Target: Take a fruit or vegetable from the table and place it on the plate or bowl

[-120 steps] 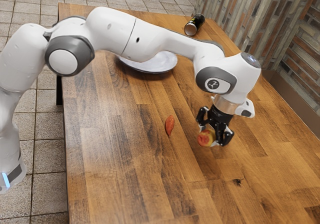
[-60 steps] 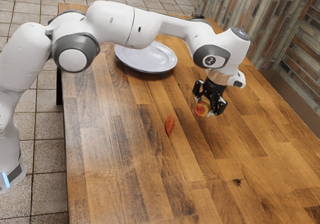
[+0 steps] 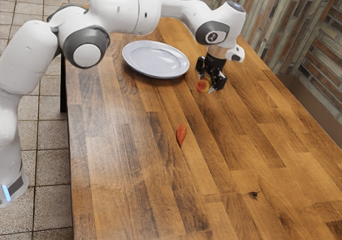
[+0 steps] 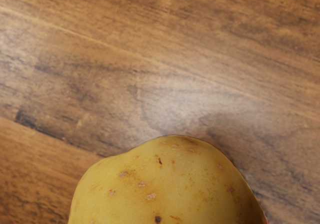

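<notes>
My black gripper (image 3: pixel 206 83) is shut on a small red-and-yellow fruit (image 3: pixel 203 86) and holds it above the wooden table (image 3: pixel 160 160), just to the exterior view's right of the white plate (image 3: pixel 155 59). In the wrist view the fruit (image 4: pixel 167 184) is a yellow speckled rounded mass just under my hand, with bare wood planks behind it. A second, reddish elongated fruit or vegetable (image 3: pixel 181 134) lies flat on the table nearer the front, well apart from the gripper.
The white arm (image 3: pixel 149 13) spans from the exterior view's left over the plate's far side. A brick wall (image 3: pixel 299 26) runs along the exterior view's right. A small dark speck (image 3: pixel 255 195) lies on the wood near the front right.
My gripper has carried the fruit up and toward the back of the table, from the front right to beside the plate. The reddish piece on the table has not moved.
</notes>
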Controlling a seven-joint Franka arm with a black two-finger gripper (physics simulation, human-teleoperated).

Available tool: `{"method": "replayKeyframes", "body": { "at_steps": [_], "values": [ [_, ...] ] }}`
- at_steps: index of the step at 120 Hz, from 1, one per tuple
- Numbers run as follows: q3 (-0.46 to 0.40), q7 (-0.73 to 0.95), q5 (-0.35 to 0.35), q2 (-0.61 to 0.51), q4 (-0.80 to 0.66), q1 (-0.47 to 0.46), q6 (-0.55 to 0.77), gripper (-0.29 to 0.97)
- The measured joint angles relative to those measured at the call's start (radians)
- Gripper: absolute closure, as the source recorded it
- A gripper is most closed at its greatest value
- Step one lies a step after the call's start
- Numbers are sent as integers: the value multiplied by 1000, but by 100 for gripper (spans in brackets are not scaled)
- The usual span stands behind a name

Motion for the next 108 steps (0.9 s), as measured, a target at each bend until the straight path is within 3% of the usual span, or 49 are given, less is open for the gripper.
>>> {"method": "replayKeyframes", "body": {
  "at_steps": [40, 108],
  "values": [
    [75, 199, -1, -1, 31, 84, -7, 36],
    [79, 462, -11, 11, 30, 294, -10, 36]
  ]
}}
